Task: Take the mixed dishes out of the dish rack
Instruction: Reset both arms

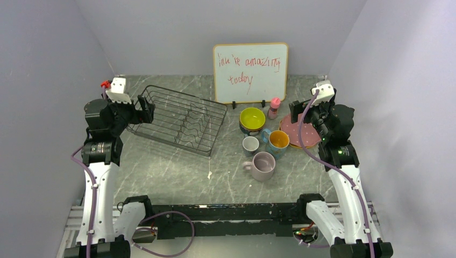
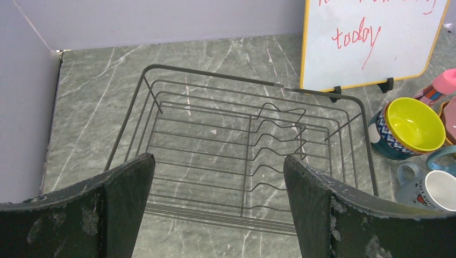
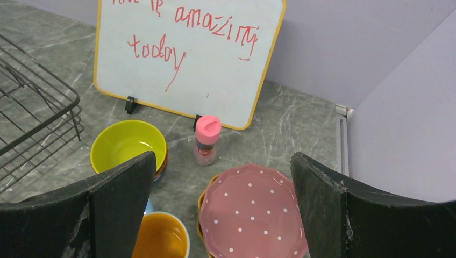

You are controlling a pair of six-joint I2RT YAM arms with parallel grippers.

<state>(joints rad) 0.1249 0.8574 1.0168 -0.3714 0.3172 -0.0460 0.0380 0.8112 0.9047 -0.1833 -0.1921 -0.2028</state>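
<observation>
The black wire dish rack (image 1: pixel 180 120) stands left of centre with nothing in it; it also shows in the left wrist view (image 2: pixel 242 156). The dishes stand on the table to its right: yellow bowl (image 1: pixel 252 117) stacked in the blue-patterned bowl (image 2: pixel 388 141), small grey cup (image 1: pixel 250 145), blue mug with orange inside (image 1: pixel 278 142), lilac mug (image 1: pixel 262 165), pink speckled plate (image 1: pixel 300 132) on the orange-yellow plate (image 3: pixel 206 207). My left gripper (image 1: pixel 146 109) is open at the rack's left end. My right gripper (image 1: pixel 295 111) is open above the plates.
A white board with red writing (image 1: pixel 250 72) stands at the back centre. A small pink bottle (image 1: pixel 275 108) stands between the bowls and plates. Grey walls close in both sides and the back. A small white scrap (image 1: pixel 209 174) lies on the marble table.
</observation>
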